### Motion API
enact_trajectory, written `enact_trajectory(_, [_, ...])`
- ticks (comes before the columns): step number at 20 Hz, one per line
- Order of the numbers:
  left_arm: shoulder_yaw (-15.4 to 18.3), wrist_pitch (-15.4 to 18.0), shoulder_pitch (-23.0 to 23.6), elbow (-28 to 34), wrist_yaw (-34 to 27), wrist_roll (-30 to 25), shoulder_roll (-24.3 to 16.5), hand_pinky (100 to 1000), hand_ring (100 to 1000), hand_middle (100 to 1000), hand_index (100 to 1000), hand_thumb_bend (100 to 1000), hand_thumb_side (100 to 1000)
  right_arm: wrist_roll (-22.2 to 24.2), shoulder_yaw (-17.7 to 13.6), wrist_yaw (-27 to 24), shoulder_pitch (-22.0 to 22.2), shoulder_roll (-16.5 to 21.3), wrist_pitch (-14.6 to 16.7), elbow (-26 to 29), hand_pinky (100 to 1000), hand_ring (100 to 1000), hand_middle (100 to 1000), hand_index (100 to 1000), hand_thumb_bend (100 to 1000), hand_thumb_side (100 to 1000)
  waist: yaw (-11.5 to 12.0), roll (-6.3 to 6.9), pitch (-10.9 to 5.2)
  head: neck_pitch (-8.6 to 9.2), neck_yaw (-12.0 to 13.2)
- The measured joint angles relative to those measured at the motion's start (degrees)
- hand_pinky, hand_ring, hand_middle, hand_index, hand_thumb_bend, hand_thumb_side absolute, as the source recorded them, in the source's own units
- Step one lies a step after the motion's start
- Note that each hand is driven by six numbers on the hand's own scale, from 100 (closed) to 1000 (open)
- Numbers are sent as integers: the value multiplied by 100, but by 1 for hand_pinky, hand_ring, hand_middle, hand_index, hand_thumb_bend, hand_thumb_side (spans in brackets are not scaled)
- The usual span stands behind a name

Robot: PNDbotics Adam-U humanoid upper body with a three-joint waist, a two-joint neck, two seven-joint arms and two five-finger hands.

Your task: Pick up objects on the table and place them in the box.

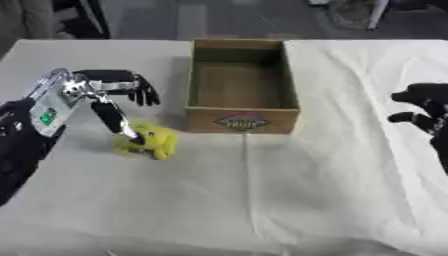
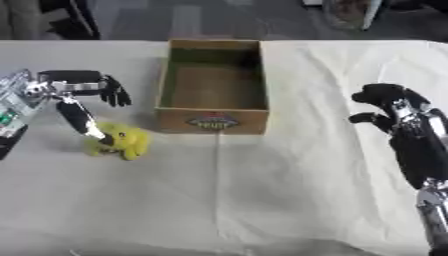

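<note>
Matt wooden box (image 1: 241, 120), fuzzy yellow toy (image 1: 150, 141) — wrinkled white cloth (image 1: 306, 200).

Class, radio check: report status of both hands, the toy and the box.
Left hand open, thumb touching yellow plush toy. Right hand idle at right, fingers curled, holding nothing. Toy on the table, left of the box. Path clear.

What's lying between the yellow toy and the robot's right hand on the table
Only bare white tablecloth. In the right eye view, nothing sits between the yellow toy and the right hand; the cardboard box stands farther back, off that line.
</note>
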State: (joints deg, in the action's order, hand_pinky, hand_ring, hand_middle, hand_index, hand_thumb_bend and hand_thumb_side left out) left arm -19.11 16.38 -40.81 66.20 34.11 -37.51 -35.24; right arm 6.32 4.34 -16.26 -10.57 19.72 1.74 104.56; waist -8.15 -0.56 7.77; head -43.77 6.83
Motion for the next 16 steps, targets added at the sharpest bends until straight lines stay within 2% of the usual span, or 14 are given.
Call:
enact_trajectory(7, [-88,110,93,60,367,204,53,683,652,628,794,640,307,7,0,0,0,0,7,0,631,805,643,727,100,677,10,-21,0,0,-17])
enact_trajectory(12, [-154,234,131,172,561,160,52,648,615,593,778,617,311,10,0,0,0,0,11,0,631,805,643,727,100,677,35,-23,0,0,-19])
enact_trajectory(16, [-188,335,158,255,723,76,50,538,487,476,683,574,311,12,-1,0,-1,0,13,0,631,805,643,727,100,676,40,-23,0,0,-20])
